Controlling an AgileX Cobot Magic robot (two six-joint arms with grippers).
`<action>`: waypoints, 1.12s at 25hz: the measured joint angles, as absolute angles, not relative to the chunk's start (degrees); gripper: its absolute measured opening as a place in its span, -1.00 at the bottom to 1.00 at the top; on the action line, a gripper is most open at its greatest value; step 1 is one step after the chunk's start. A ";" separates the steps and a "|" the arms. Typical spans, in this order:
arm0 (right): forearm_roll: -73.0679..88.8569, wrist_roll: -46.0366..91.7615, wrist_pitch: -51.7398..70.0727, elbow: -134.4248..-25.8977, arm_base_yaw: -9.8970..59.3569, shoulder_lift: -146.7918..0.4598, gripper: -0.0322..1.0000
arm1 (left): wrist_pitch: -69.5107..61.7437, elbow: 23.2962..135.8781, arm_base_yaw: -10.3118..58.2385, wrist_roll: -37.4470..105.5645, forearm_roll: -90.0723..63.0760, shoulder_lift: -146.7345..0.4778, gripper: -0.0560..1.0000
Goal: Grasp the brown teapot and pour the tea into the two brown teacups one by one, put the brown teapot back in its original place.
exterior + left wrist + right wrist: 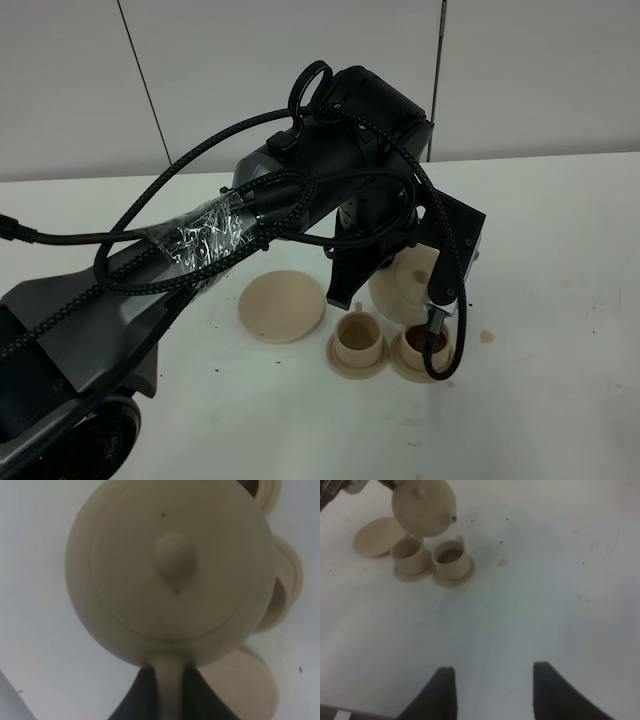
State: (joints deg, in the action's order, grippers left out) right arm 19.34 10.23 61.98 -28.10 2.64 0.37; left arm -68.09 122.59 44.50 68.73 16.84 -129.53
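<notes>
I had the left gripper pressed together on the loop handle of the brown teapot. In the left wrist view its two dark fingers stood one on each side of the handle, with the lid knob facing the camera. The right gripper was spread and held nothing. It hung over bare table, well apart from the tea set.

The teapot appeared lifted and tilted, just above and behind the two cups. Its short spout was on the side of the filled teacup, which had dark tea inside. The second teacup, just beside it, looked pale inside, so I judged that it had no tea yet. The wide saucer, the place where the pot must return, lay free near the second teacup.

I judged the pot to be stiff clay with a smooth surface, and fragile if it knocked a cup. It was probably not light with tea in it. The handle was the only good place to hold it, because the round body gives the fingers nothing to grip. The weight hung away from the pinch, so the pot could turn between the fingers. The lid seemed only to rest on top and could slide off in a deep tilt.
</notes>
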 joint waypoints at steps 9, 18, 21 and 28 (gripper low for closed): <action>19.34 10.23 61.98 -28.10 2.64 0.37 -0.26 | -68.14 122.59 43.37 67.71 12.51 -127.50 -0.56; 19.34 10.23 61.98 -28.10 2.64 0.37 -0.26 | -68.14 122.59 41.08 64.95 7.66 -126.60 -0.56; 19.34 10.23 61.98 -28.10 2.64 0.37 -0.26 | -68.14 122.59 40.39 63.95 6.28 -126.60 -0.56; 19.34 10.23 61.98 -28.10 2.64 0.37 -0.26 | -68.14 122.59 38.41 61.20 1.39 -126.65 -0.56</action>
State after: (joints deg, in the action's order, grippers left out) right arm 19.34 10.23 61.98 -28.10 2.64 0.37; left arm -68.14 122.59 38.41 61.20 1.39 -126.65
